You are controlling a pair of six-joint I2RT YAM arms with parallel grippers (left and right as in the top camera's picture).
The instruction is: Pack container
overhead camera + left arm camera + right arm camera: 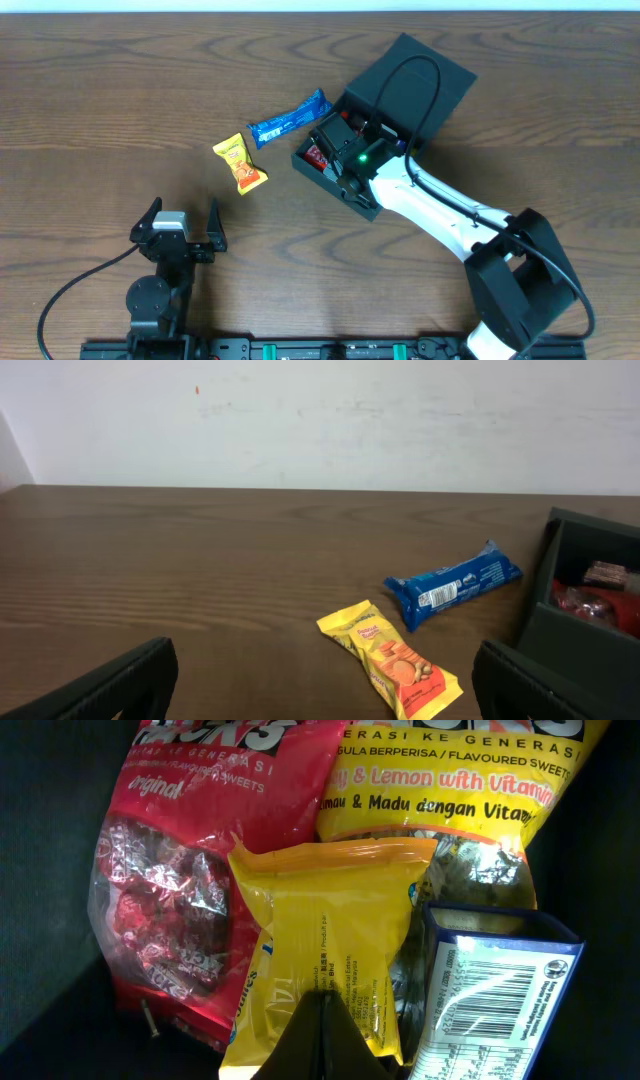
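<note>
The dark teal-green container [450,85] stands open at the back right, its flap lid tipped away; it also shows in the left wrist view [575,645]. My right gripper [350,152] reaches down inside it. In the right wrist view its jaws [322,1005] are shut on a small yellow packet [320,910], over a red sweets bag [190,870], a yellow lemon sweets bag [450,790] and a blue-white pack [490,990]. My left gripper [182,215] is open and empty at the front left; it also shows in the left wrist view [320,695].
A blue wrapped bar [288,120] [455,585] and a yellow-orange snack packet [240,163] [395,665] lie on the wooden table left of the container. The right arm's black cable arcs over the container's lid.
</note>
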